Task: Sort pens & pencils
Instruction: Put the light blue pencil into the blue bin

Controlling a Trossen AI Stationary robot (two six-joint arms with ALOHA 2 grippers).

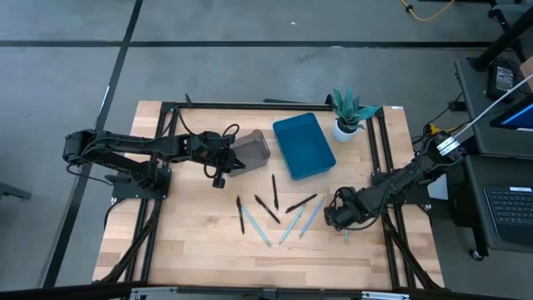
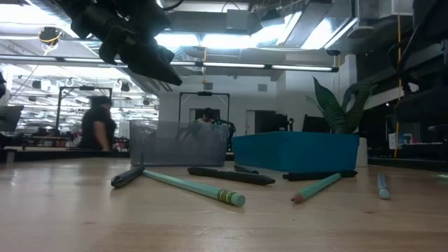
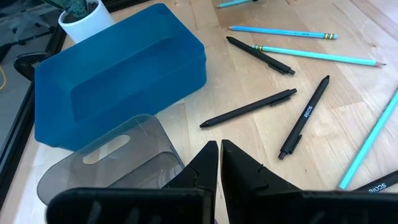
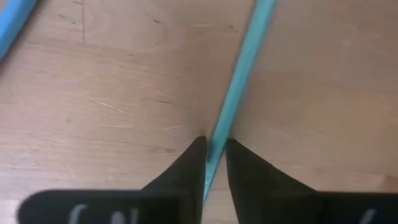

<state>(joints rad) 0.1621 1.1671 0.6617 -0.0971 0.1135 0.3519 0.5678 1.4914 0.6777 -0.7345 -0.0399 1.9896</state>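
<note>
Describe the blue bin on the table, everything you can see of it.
The blue bin is a rectangular, open-topped tub with rounded corners, in what looks like teal-blue plastic. It stands upright on the wooden table, slightly turned against the table's edges, and looks empty inside. A smoky grey clear container sits close beside it; whether they touch can't be told. A small potted plant stands near its far corner. No gripper touches it.

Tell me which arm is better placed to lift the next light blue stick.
Right. The right gripper is down on the table with its fingers straddling a light blue stick. The left gripper sits shut, empty, near the grey bin.
</note>
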